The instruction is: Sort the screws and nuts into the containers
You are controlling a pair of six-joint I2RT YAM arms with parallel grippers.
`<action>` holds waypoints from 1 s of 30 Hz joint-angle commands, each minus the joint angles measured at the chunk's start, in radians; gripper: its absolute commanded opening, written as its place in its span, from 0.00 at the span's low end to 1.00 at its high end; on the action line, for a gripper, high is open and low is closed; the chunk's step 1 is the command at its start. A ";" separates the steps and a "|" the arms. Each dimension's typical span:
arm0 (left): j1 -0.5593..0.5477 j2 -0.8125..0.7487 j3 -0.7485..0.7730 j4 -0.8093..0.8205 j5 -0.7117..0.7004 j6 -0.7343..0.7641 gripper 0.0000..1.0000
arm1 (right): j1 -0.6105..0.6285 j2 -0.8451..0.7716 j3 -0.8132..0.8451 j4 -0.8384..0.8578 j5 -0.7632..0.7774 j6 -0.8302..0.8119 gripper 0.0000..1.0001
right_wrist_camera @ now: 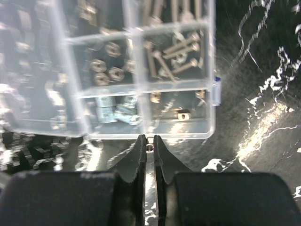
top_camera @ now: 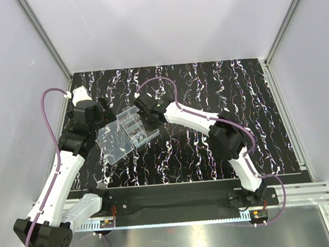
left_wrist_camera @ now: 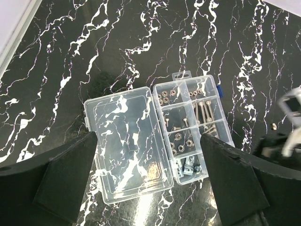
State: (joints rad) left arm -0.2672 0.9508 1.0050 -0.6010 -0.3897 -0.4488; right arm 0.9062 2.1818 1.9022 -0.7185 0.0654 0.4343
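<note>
The clear organiser box (top_camera: 126, 136) lies open on the table, with its flat lid (left_wrist_camera: 124, 146) folded out to the left. Its compartments (left_wrist_camera: 193, 127) hold screws (right_wrist_camera: 171, 52), nuts (right_wrist_camera: 106, 66) and silvery blocks (right_wrist_camera: 115, 108). My right gripper (right_wrist_camera: 149, 141) is at the short end of the box by the block compartments. It is shut on a tiny nut (right_wrist_camera: 149, 147) held between its fingertips. It shows at the box's right side in the top view (top_camera: 151, 117). My left gripper (left_wrist_camera: 148, 181) is wide open and empty above the lid, and shows in the top view (top_camera: 103, 117).
One loose nut (left_wrist_camera: 274, 125) lies on the black marbled tabletop (top_camera: 208, 98) to the right of the box. A blue latch (left_wrist_camera: 218, 89) sticks out of the box's right side. Metal rails and white walls border the table.
</note>
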 commanded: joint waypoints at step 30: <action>-0.004 -0.014 -0.003 0.040 0.005 0.007 0.99 | -0.050 0.006 0.182 -0.117 0.145 -0.028 0.54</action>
State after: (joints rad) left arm -0.2672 0.9508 1.0050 -0.6006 -0.3889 -0.4488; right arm 0.8948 2.2715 2.0022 -0.7742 0.1413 0.3782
